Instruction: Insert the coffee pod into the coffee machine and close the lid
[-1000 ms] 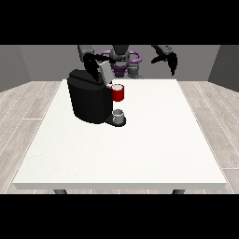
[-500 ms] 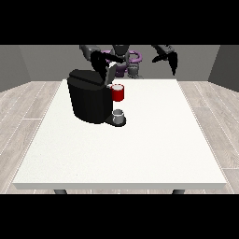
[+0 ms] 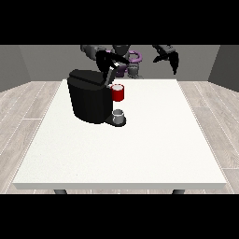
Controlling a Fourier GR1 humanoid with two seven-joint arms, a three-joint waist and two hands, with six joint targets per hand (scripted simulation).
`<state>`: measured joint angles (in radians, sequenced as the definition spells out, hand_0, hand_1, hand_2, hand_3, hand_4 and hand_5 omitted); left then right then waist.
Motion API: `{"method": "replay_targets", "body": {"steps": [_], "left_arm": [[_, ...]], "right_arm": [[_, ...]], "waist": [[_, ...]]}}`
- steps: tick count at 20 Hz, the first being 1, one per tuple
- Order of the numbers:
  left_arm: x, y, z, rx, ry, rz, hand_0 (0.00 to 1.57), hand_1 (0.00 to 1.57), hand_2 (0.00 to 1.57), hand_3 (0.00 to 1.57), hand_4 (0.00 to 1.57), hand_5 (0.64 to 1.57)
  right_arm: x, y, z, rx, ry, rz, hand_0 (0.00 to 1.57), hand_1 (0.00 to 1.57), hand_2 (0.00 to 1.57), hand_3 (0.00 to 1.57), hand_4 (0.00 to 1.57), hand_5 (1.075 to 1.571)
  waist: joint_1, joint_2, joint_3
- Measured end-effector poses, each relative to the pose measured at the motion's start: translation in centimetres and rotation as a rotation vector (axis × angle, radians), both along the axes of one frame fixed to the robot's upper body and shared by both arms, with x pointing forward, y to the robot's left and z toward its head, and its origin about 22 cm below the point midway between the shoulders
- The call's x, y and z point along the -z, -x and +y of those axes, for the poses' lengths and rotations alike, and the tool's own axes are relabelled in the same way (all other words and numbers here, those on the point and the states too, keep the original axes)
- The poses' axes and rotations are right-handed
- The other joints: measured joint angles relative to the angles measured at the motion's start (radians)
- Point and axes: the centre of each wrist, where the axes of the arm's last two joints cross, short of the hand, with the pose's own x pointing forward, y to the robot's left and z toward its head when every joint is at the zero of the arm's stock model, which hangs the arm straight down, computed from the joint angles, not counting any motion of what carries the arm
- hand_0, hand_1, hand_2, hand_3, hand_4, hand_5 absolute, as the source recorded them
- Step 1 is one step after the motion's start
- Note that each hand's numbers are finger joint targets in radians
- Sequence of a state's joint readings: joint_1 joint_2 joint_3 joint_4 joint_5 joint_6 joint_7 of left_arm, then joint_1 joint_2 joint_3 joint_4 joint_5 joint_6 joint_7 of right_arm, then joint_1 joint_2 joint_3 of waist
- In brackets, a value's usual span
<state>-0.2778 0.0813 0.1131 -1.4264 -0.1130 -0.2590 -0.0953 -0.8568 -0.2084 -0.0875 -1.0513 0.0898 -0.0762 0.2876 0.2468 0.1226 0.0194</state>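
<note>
coffee machine point(image 3: 91, 100) is sitting left of centre on the table point(image 3: 140, 154), a grey thing point(image 3: 119, 116) resting at its base. the hand at the view's left point(image 3: 112, 63) is hovering over the lid, fingers unreadable; lid should be getting swung over to the view's right. the hand at the view's right point(image 3: 170, 58) is hanging empty, fingers relaxed.

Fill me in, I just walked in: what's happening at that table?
A humanoid robot stands behind a white table with a black coffee machine. The hand at the view's left reaches over the machine's top. The hand at the view's right hangs raised, away from it. A red thing at the machine sits above a grey thing on its base.
</note>
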Motion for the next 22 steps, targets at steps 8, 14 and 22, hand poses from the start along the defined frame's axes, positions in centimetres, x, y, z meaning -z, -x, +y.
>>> {"method": "replay_targets", "body": {"steps": [8, 14, 22], "left_arm": [[-1.7, -0.9, -0.7, 0.052, 0.000, -0.058, 0.00, 0.00, 0.00, 0.00, 0.44, 1.571], [-2.0, -1.3, -0.8, 0.058, 0.011, -0.088, 0.00, 0.00, 0.00, 0.00, 0.42, 1.571], [-3.5, -2.1, -0.8, 0.101, 0.024, -0.126, 0.00, 0.00, 0.00, 0.00, 0.28, 1.571]], "right_arm": [[-5.5, -0.4, 3.6, -0.117, 0.089, -0.209, 0.00, 0.00, 0.00, 0.00, 0.15, 1.571], [-8.7, -1.0, 6.0, -0.160, 0.149, -0.305, 0.00, 0.00, 0.00, 0.00, 0.00, 1.571], [-12.5, -1.7, 7.8, -0.163, 0.181, -0.363, 0.00, 0.00, 0.00, 0.00, 0.00, 1.571]], "waist": [[0.093, 0.060, -0.0153], [0.118, 0.107, -0.0190], [0.168, 0.159, -0.0199]]}}
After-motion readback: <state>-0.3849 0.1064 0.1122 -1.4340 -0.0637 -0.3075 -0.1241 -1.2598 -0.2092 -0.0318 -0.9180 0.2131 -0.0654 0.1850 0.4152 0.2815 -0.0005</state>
